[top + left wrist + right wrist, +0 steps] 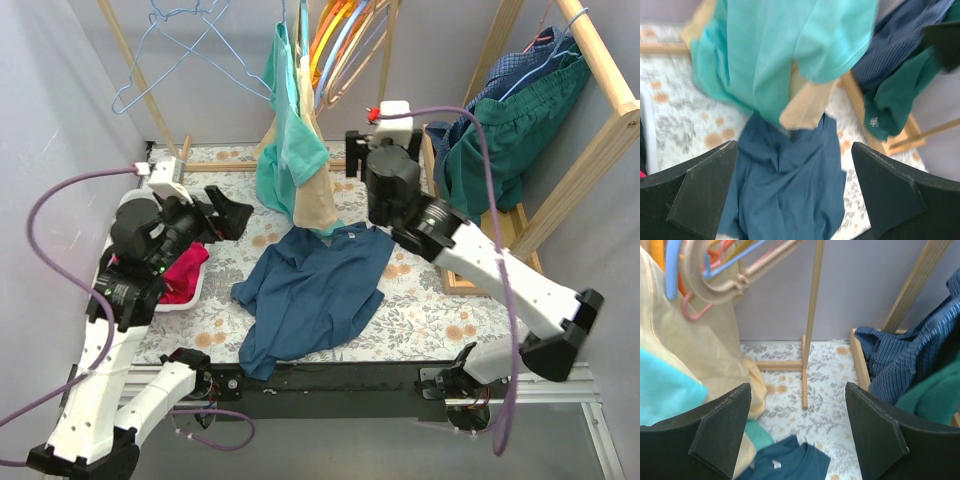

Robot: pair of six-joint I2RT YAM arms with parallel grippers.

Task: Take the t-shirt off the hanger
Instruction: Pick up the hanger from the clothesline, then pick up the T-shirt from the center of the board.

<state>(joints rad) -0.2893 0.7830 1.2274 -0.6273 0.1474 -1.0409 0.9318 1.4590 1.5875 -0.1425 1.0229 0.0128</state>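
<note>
A dark blue t-shirt (310,290) lies crumpled on the flowered table cover, off any hanger; it also shows as the blue t-shirt (790,185) and its collar (790,465). Several coloured hangers (345,35) crowd the rail above, seen close as hangers (715,270). A teal shirt (290,130) and a beige shirt (315,200) hang from them, just behind the blue one. My left gripper (228,212) is open and empty, left of the blue shirt and pointed at it (794,147). My right gripper (358,150) is open and empty, above the shirt's collar (797,387).
A white bin with red cloth (185,275) sits by the left arm. Green and navy garments (500,130) hang on a wooden rack at the right. A light blue wire hanger (170,50) hangs at the back left. A wooden rack post (812,315) stands ahead of the right gripper.
</note>
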